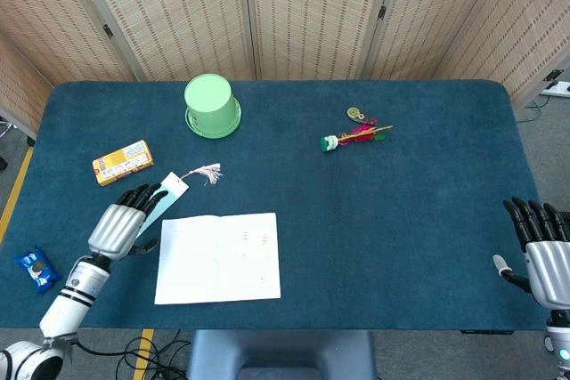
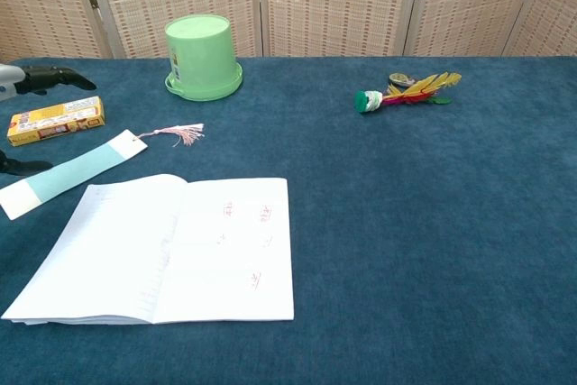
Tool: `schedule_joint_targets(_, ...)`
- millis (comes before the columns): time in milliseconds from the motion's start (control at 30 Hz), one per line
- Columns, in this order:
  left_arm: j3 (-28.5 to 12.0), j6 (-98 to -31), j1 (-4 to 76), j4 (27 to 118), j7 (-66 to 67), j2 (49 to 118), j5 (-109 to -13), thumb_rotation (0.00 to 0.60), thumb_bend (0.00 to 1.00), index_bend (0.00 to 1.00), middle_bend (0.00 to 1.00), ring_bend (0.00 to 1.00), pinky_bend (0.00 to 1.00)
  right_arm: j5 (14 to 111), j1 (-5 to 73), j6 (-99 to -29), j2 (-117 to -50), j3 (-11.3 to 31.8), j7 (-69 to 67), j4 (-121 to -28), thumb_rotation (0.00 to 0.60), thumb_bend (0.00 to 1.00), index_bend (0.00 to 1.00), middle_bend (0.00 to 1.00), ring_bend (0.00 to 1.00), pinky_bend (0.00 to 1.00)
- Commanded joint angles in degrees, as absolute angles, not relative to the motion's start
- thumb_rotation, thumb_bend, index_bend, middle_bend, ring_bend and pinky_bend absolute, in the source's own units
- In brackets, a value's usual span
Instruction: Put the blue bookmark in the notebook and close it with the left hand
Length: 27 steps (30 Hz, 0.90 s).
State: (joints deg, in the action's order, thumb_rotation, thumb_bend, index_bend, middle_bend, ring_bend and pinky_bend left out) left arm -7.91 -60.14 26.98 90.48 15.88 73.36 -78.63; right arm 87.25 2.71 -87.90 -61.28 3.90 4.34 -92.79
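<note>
Head view: left hand [image 1: 119, 223] covers the blue bookmark's [image 1: 166, 193] lower end.

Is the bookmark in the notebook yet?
Not yet. The left hand is over the bookmark, fingers spread, not gripping it. The notebook lies open. Nothing is done: still to grasp the bookmark, lay it on the pages and close the notebook.
</note>
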Motion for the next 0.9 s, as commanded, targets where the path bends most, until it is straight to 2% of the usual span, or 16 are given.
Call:
schedule_joint_targets(33,-7.6,-58.2,28.3,88.2,18.0,75.5,-76.3,0.600,0.28,0.10,0.08,0.09,0.18,87.1,2.8,-87.8,-61.4,3.9,4.4,-92.7,0.600,0.20,0.04,0.07,0.06,0.07)
schedule_joint_targets(233,-7.1,-56.5,29.4,84.1,20.3,78.5,-72.8,0.600,0.28,0.10,0.08,0.09,0.18,86.7,3.0,-87.1,-61.6,4.0,4.4,-92.4,0.600,0.20,0.04,0.07,0.06,0.07)
schedule_joint_targets(433,-6.9,-57.7,29.5,78.7,21.6,82.2,-71.0,0.600,0.28,0.09,0.08,0.09,0.18,86.4,3.3,-86.6,-61.7,4.2,4.4,-92.2,0.600,0.20,0.04,0.07,0.06,0.07)
schedule_joint_targets(900,-6.8,-56.1,30.6,71.3,23.4,86.8,-66.6,0.600,0.28,0.05,0.05,0.09,0.18,85.7,3.4,-86.1,-61.9,4.2,4.4,-91.9,0.600,0.20,0.04,0.07,0.06,0.07)
